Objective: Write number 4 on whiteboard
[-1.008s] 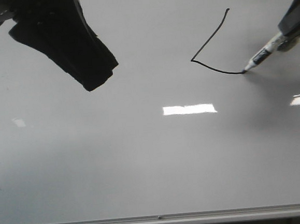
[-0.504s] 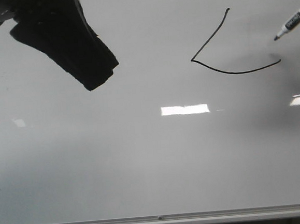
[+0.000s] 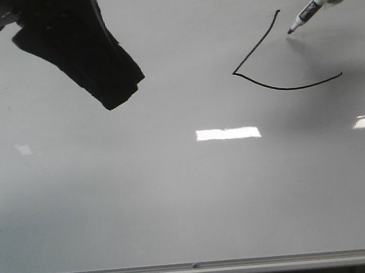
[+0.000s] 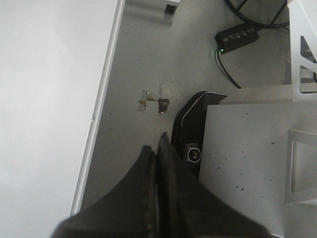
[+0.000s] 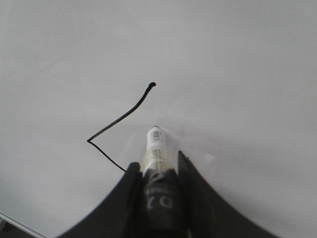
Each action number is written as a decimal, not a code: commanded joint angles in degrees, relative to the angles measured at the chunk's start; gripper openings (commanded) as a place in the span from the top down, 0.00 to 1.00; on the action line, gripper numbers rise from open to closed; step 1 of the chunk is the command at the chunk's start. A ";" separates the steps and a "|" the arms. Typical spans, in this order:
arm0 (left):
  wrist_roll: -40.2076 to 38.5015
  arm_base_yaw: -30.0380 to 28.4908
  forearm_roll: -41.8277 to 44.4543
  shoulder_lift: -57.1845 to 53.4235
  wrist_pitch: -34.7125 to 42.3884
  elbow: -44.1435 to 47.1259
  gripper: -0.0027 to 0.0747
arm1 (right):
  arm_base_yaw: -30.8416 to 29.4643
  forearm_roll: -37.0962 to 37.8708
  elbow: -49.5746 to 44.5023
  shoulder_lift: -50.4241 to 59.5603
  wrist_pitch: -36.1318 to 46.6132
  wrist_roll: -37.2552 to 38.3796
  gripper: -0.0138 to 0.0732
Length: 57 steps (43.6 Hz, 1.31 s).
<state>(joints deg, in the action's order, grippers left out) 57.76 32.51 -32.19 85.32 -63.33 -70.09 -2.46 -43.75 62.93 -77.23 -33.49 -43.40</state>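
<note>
The whiteboard fills the front view. Of the number 4, a slanted stroke and a curved crossbar are drawn at the far right. My right gripper is shut on a white-and-black marker, entering at the top right corner. The marker points down at the board, its tip just right of the slanted stroke's upper end. I cannot tell if the tip touches the board. My left gripper hangs over the far left of the board, shut and empty, fingers pressed together.
The board's silver frame edge runs along the near side. In the left wrist view the frame borders grey floor holding a black power brick with cables and a grey stand. Bright light reflections lie mid-board.
The marker drew the crossbar out to the right, then lifted off. It has moved away from the crossbar's end toward the top of the slanted stroke. The left arm is still.
</note>
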 commanded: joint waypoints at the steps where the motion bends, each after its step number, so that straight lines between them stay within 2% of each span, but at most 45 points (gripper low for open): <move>1: -0.57 0.26 -2.49 -2.25 1.13 -1.70 0.99 | 0.05 -1.96 2.20 1.32 2.70 -0.13 0.91; 19: -0.57 0.26 -2.49 -2.25 1.84 -1.70 0.99 | 0.05 0.41 1.52 -1.55 0.06 0.09 0.91; 38: -0.57 0.26 -2.49 -2.25 1.84 -1.70 0.99 | 0.17 0.84 -8.07 -7.06 1.85 0.21 0.91; 43: -0.57 0.26 -2.49 -2.25 1.84 -1.70 0.99 | 0.17 0.79 -7.60 -5.66 -1.36 0.21 0.91; 49: -0.57 0.26 -2.65 -2.25 1.97 -1.70 0.98 | 1.43 0.73 -4.53 0.67 -11.70 -0.97 0.91; 51: -0.57 0.26 -3.06 -2.25 2.53 -1.70 0.93 | 2.99 0.73 -3.13 2.34 -15.21 -2.12 0.91; 53: -0.57 0.26 -3.79 -2.25 3.62 -1.70 0.84 | 4.92 0.83 -1.58 3.17 -18.76 -3.38 0.91; 57: -0.13 0.26 -4.71 -2.25 4.83 -1.70 0.56 | 9.00 0.83 1.24 3.16 -24.71 -3.85 0.91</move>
<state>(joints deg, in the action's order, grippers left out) 57.76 32.60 -33.31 85.32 -60.86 -70.09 3.74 -41.21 60.62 -75.84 -53.43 -45.78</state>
